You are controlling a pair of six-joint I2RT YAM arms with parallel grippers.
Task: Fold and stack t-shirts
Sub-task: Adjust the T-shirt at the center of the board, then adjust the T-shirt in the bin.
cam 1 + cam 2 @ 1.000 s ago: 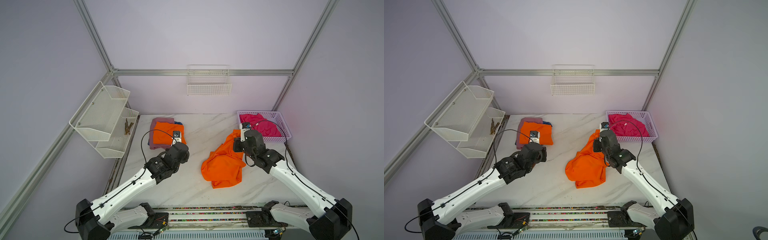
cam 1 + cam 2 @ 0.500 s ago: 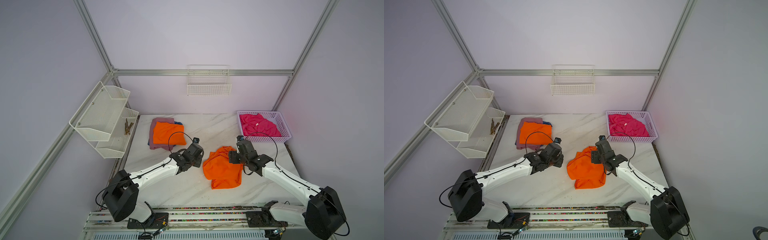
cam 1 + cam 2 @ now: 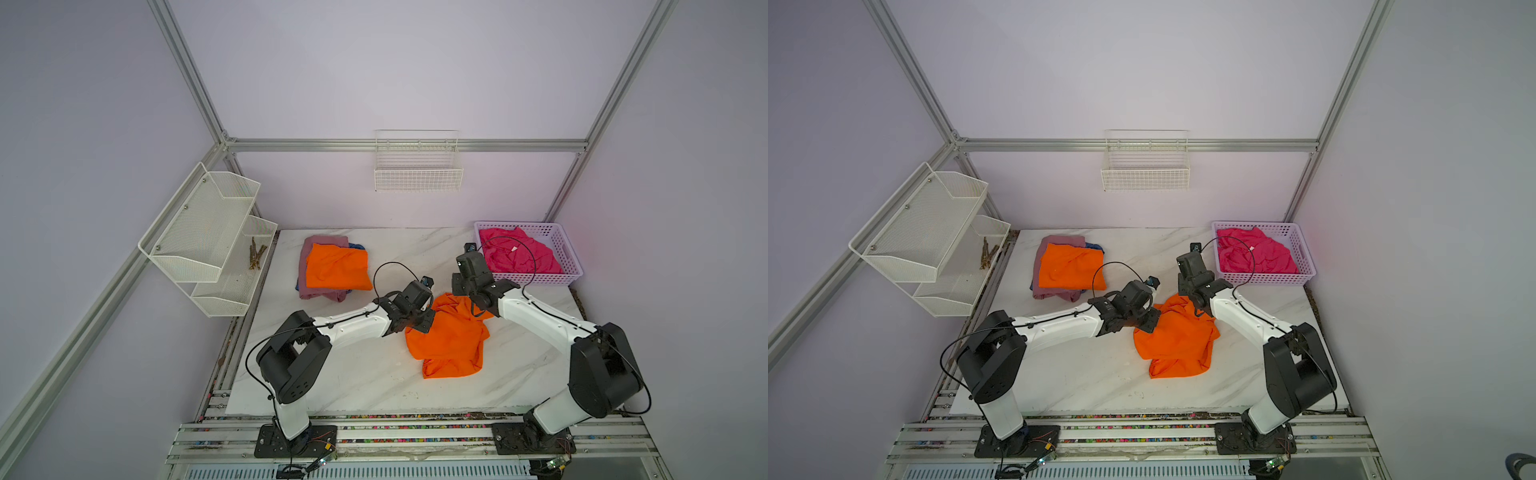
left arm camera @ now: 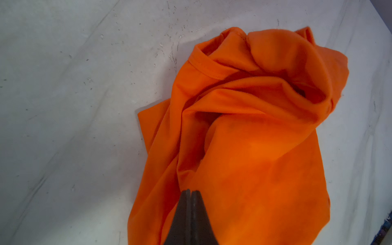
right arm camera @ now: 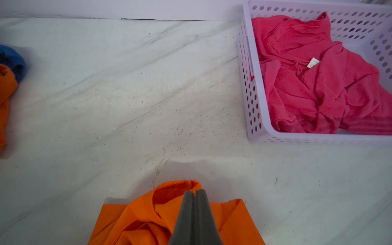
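A crumpled bright orange t-shirt (image 3: 449, 340) (image 3: 1175, 336) lies mid-table between both arms. My left gripper (image 3: 424, 325) (image 4: 191, 192) is shut, its tips resting on the far-left part of this shirt (image 4: 254, 148); no cloth shows between them. At the shirt's far edge my right gripper (image 3: 458, 287) (image 5: 195, 192) is shut, its tips hovering above the orange cloth (image 5: 144, 216). Far left sits a stack: a folded orange t-shirt (image 3: 338, 266) over a mauve one (image 3: 324, 242), with blue (image 3: 358, 246) peeking out. A hot pink t-shirt (image 3: 519, 255) (image 5: 318, 84) lies bunched in the basket.
The lilac perforated basket (image 3: 572, 266) (image 5: 250, 95) stands at the far right corner, close behind my right wrist. A white mesh shelf (image 3: 208, 232) hangs on the left wall, and a wire basket (image 3: 417, 174) hangs on the back wall. The marble table (image 3: 332, 374) ends at the front rail.
The right gripper dropped the hanging orange shirt onto the table, opened, then shut again at its far edge. The left arm swung from the stack over to the shirt, opening on the way and shutting again.
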